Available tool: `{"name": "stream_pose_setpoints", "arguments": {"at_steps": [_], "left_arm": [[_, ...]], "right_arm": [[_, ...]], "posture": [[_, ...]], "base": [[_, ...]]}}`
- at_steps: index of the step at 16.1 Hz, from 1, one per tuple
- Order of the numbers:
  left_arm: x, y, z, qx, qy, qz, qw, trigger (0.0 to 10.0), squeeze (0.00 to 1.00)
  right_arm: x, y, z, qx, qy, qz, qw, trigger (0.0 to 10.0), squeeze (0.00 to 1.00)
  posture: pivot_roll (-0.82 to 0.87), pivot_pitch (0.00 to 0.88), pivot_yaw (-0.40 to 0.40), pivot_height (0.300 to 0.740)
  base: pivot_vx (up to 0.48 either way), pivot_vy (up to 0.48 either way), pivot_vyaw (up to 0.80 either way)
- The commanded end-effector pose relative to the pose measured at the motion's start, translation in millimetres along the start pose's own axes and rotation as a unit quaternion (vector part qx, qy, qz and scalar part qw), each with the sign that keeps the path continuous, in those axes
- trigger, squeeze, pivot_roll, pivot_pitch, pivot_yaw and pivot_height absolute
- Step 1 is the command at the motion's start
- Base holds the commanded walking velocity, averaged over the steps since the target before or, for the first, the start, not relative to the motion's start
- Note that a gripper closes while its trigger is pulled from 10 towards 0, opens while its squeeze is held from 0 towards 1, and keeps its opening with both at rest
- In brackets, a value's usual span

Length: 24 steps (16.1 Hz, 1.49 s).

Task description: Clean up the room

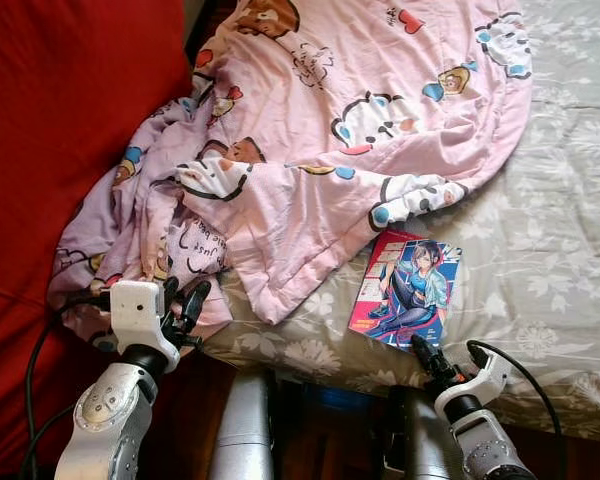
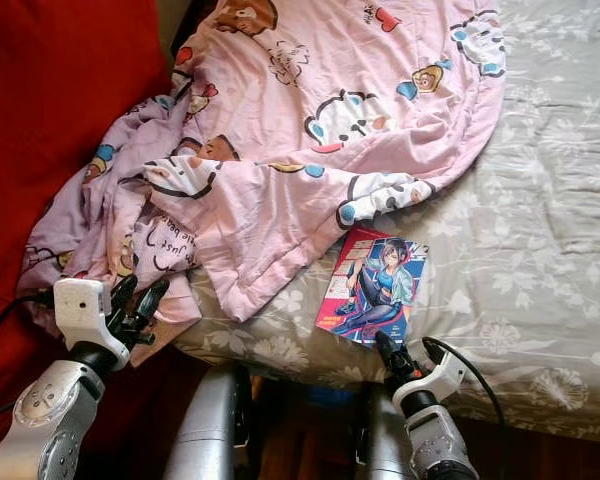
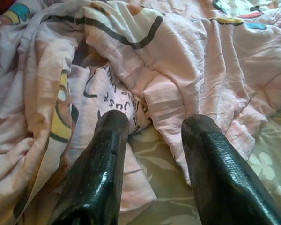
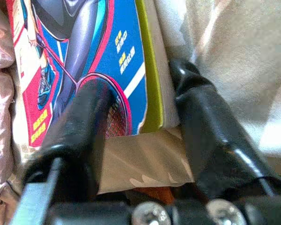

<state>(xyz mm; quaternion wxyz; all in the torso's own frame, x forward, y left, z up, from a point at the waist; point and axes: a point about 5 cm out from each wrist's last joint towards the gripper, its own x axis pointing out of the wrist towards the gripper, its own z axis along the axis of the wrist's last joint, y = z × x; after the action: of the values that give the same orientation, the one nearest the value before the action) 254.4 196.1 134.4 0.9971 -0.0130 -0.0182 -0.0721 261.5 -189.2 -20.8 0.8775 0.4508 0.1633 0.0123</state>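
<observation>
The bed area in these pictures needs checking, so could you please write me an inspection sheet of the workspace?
Surface: bed with a grey flowered sheet, partly covered.
Job's things: pink cartoon blanket, crumpled, spilling over the bed's left edge; comic book flat on the sheet near the front edge, touching the blanket's hem.
Clutter: nothing seen.
Grippers: left gripper open, fingers at the blanket's lower folds; right gripper open, one finger over the book's cover, one past its edge.
Cables: black cables beside the left arm, another looping at the right wrist.
Surroundings: red fabric left of the bed.
</observation>
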Motion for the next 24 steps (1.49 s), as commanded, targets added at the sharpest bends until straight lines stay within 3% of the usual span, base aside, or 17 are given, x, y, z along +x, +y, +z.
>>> {"name": "stream_pose_setpoints", "arguments": {"at_steps": [1,4,7,11,17,20,22,23,24], "left_arm": [[-3.1,2.3,-7,0.008,0.017,0.007,1.0,10.0,0.0],[-0.6,2.7,-8,0.008,0.015,0.008,1.0,10.0,0.0],[5.5,1.5,-9,0.006,0.009,0.011,1.0,10.0,0.0],[10.5,1.5,-11,0.004,0.003,0.017,1.0,10.0,0.0],[23.6,0.7,-15,-0.003,-0.015,0.028,0.999,10.0,0.0],[30.8,-1.7,-19,-0.012,-0.023,0.035,0.999,10.0,0.0],[32.0,-2.2,-22,-0.019,-0.022,0.04,0.999,10.0,0.0],[31.0,-0.3,-24,-0.023,-0.021,0.047,0.998,10.0,0.0],[31.2,3.0,-26,-0.023,-0.02,0.057,0.998,10.0,0.0]], "right_arm": [[-12.0,-7.5,-39,0.028,0.067,-0.03,0.997,0.0,0.0],[-9.6,-6.7,-33,0.026,0.049,-0.033,0.998,0.0,0.0],[-16.6,-19.9,-17,0.038,-0.019,-0.077,0.996,0.0,0.0],[-22.0,-21.9,-11,-0.009,-0.067,-0.086,0.994,0.0,0.0],[-18.9,3.0,20,-0.094,-0.167,-0.045,0.98,0.0,0.0],[-18.8,28.2,44,-0.17,-0.223,-0.04,0.959,0.0,0.0],[-15.8,43.7,53,-0.238,-0.222,-0.025,0.945,0.0,0.0],[-13.1,50.8,55,-0.29,-0.206,-0.019,0.935,1.7,0.0],[-11.2,57.9,55,-0.344,-0.188,-0.011,0.92,8.6,0.0]], "posture": [[0.23,0.391,0.112,0.627],[0.22,0.376,0.104,0.627],[0.2,0.348,0.084,0.627],[0.17,0.317,0.061,0.627],[0.12,0.248,0.022,0.627],[0.09,0.195,0.0,0.627],[0.07,0.162,-0.009,0.627],[0.06,0.147,-0.015,0.627],[0.05,0.129,-0.024,0.627]], "base": [[0.0,0.0,0.0],[0.0,0.0,0.0],[0.0,0.0,0.0],[0.0,0.0,0.0],[0.0,0.0,0.0],[0.0,0.0,0.0],[0.0,0.0,0.0],[0.0,0.0,0.0],[0.0,0.0,0.0]]}}
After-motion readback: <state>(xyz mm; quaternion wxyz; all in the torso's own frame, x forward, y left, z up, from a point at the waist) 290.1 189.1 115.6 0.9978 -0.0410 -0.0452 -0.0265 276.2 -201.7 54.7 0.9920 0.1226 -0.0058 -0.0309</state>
